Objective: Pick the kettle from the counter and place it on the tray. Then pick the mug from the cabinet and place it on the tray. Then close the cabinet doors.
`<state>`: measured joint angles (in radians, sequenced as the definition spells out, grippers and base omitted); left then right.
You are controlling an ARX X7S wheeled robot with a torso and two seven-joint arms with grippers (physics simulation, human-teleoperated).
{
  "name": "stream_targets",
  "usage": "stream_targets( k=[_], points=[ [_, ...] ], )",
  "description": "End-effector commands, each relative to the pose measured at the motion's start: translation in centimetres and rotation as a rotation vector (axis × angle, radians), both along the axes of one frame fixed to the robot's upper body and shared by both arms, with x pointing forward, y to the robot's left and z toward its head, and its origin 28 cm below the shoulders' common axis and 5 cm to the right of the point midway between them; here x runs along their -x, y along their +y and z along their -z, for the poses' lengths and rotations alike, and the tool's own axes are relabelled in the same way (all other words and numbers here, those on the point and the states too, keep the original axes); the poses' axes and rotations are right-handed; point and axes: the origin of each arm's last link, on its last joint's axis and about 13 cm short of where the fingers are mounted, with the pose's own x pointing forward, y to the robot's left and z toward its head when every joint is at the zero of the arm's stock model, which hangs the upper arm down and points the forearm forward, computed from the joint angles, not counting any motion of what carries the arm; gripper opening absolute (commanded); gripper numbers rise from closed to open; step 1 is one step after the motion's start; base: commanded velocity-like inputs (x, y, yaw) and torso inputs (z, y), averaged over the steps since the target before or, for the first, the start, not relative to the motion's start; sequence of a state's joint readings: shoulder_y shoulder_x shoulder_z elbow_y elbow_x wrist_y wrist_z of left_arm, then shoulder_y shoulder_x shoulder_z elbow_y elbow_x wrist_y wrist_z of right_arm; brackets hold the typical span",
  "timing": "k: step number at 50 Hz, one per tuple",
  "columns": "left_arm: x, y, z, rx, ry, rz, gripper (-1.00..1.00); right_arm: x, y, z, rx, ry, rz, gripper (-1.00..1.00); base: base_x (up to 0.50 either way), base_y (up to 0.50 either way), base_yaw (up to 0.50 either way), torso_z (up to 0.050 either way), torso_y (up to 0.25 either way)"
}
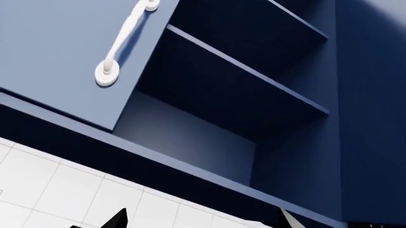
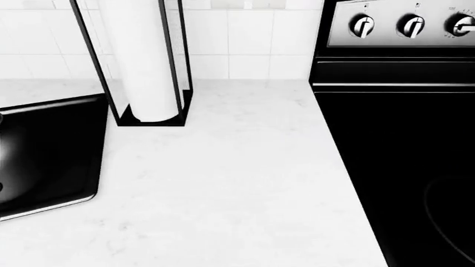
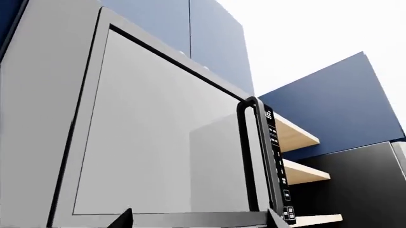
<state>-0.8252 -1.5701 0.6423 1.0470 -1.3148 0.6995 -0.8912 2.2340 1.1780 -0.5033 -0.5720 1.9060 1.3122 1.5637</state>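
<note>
Only two dark tips of the left claw [image 1: 199, 219] show at the lower edge, spread apart and empty. Above it stands the open cabinet [image 1: 254, 109], shelves bare; its door [image 1: 70, 52] fills the upper left. The right claw [image 3: 199, 219], also spread, faces a microwave [image 3: 159, 142]. The tray [image 2: 44, 156] lies at the left edge on the desk [image 2: 222, 194]; no mug or kettle is clearly visible.

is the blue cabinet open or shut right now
Open. In the left wrist view the cabinet door with its white handle is shut over the left part, but the right part is open, exposing the bare shelves inside; no mug shows on them.
</note>
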Motion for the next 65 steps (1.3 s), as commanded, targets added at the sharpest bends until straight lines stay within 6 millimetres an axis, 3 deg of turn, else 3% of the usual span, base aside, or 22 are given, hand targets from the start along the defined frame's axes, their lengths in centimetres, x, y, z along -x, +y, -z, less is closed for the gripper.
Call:
stream_targets(
  k=[1,20,25,32,50,65],
  points=[
    [0.0,0.0,0.1,0.001,0.003,0.007,1.0,-0.1,0.3,-4.6,0.026,-0.049,0.036,1.0,0.0,0.0,0.0,0.0,0.0],
    [-0.1,0.0,0.8,0.001,0.013,0.02,1.0,-2.7,5.4,-10.8,0.103,-0.103,-0.212,1.0,0.0,0.0,0.0,0.0,0.0],
    [-0.1,0.0,0.8,0.004,0.014,0.021,1.0,-2.4,6.1,-12.4,0.103,-0.164,-0.263,1.0,0.0,0.0,0.0,0.0,0.0],
    [-0.1,0.0,1.1,0.007,0.02,0.021,1.0,-2.4,7.6,-13.7,0.19,-0.153,-0.469,1.0,0.0,0.0,0.0,0.001,0.0],
    [0.0,0.0,1.7,0.021,0.03,0.014,1.0,-6.0,11.4,-13.8,0.274,-0.085,-0.757,1.0,0.0,0.0,0.0,0.001,0.001],
    [-0.2,0.2,2.4,0.034,0.041,0.014,1.0,-9.2,14.1,-12.6,0.31,0.022,-0.839,1.0,0.0,0.0,0.0,0.0,0.001]
  ],
)
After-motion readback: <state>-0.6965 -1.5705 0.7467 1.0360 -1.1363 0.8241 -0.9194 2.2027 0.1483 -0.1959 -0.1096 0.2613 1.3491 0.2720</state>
